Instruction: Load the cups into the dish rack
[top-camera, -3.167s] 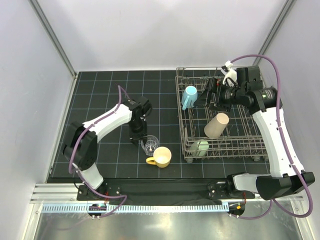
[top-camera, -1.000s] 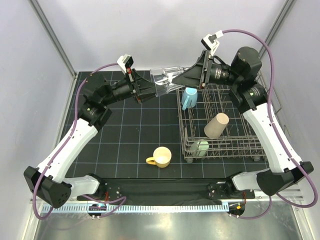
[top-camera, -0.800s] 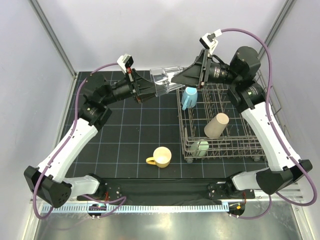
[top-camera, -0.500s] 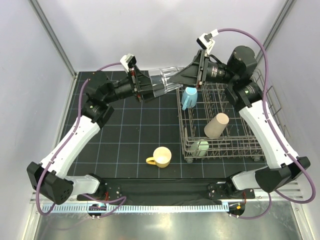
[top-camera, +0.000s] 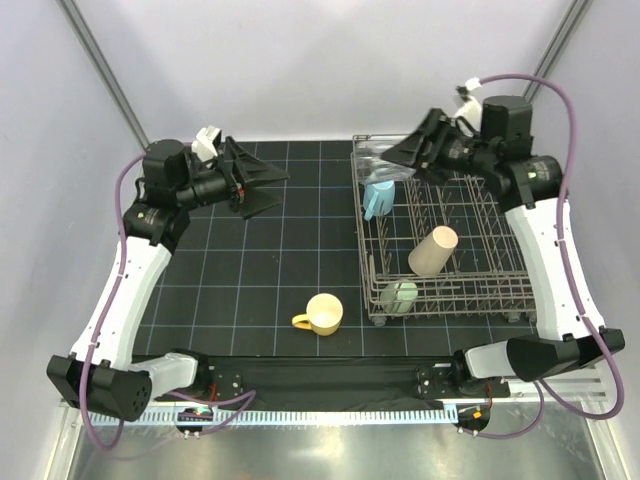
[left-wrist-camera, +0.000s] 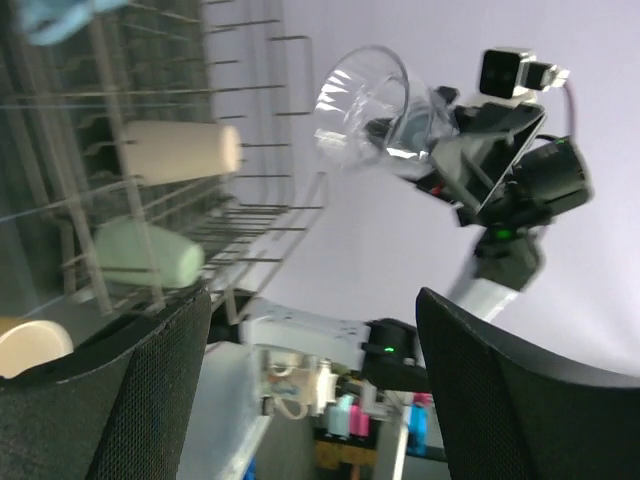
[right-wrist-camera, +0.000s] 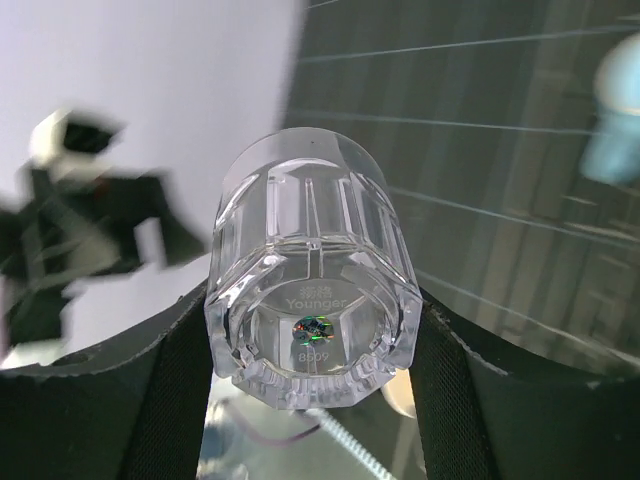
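Right gripper (top-camera: 395, 156) is part-closed on the clear glass (right-wrist-camera: 312, 270), gripping its base end. The glass lies sideways at the upper-left corner of the dish rack (top-camera: 450, 296) in the top view. Left gripper (top-camera: 272, 192) is wide open and empty, upper left of frame.

In the rack: light blue cup (top-camera: 378, 193), tan tumbler (top-camera: 432, 250), pale green cup (top-camera: 400, 296). Yellow mug (top-camera: 322, 313) sits on the mat, lower centre, just left of the rack.

Right wrist view shows the glass's faceted base. Left wrist view shows its open mouth.
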